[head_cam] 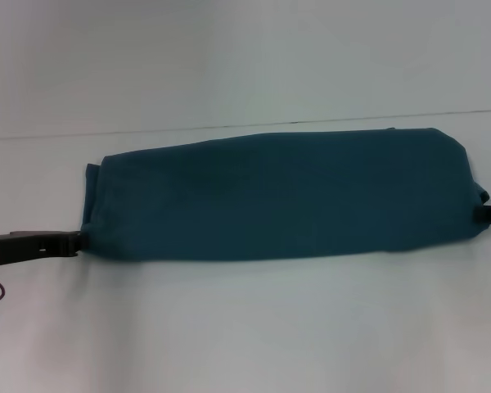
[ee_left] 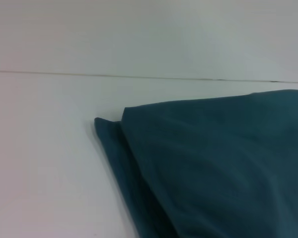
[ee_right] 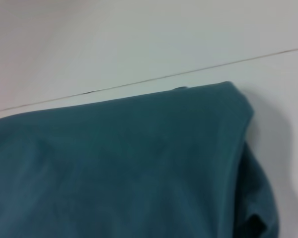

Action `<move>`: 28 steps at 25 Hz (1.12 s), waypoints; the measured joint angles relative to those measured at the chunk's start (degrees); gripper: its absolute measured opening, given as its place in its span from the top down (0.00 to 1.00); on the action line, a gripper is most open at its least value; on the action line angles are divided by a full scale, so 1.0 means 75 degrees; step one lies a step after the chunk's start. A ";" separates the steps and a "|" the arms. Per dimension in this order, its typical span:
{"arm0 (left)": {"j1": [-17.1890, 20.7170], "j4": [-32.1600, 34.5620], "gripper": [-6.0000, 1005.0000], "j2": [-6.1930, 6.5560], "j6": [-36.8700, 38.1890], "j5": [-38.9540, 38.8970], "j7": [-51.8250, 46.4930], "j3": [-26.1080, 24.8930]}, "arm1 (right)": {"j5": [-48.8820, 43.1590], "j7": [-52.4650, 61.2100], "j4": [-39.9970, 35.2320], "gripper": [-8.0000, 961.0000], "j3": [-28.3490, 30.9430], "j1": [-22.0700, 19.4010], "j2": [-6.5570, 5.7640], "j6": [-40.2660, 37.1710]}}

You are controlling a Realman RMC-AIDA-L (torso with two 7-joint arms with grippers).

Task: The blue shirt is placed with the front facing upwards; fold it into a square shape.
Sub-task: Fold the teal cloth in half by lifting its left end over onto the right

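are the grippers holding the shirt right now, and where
The left one is; for the right one it cannot be told for sure. The left gripper sits at the near left corner of the folded shirt and the right gripper at its right end.

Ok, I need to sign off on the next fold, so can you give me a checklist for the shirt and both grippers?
1. The blue shirt is folded into a long band: ok.
2. Square shape reached: not ok, the band is far wider than deep.
3. The left gripper is at the band's left end, near corner: ok.
4. The right gripper is at the right end: ok.
5. Fingers actually pinching cloth: left yes, right cannot tell.
6. Layers aligned: not ok, a lower layer sticks out at the left end.
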 joint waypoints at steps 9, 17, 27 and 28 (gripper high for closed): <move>0.0029 -0.0001 0.97 0.0000 -0.0072 0.0000 0.0004 -0.0038 | 0.0011 0.0009 0.0000 0.96 0.0351 -0.0131 -0.0009 0.0230; 0.0049 0.0000 0.97 -0.0001 -0.0071 -0.0001 0.0005 -0.0024 | -0.0009 0.0132 0.0035 0.94 0.0403 -0.0256 -0.0061 0.0335; 0.0052 0.0002 0.97 -0.0008 0.0033 -0.0012 -0.0025 -0.0082 | 0.0003 0.0032 -0.0103 0.90 0.0375 -0.0253 0.0006 0.0215; 0.0051 0.0013 0.97 -0.0006 0.0119 -0.0027 -0.0039 -0.0095 | 0.0004 -0.0009 -0.0169 0.90 0.0377 -0.0254 0.0016 0.0130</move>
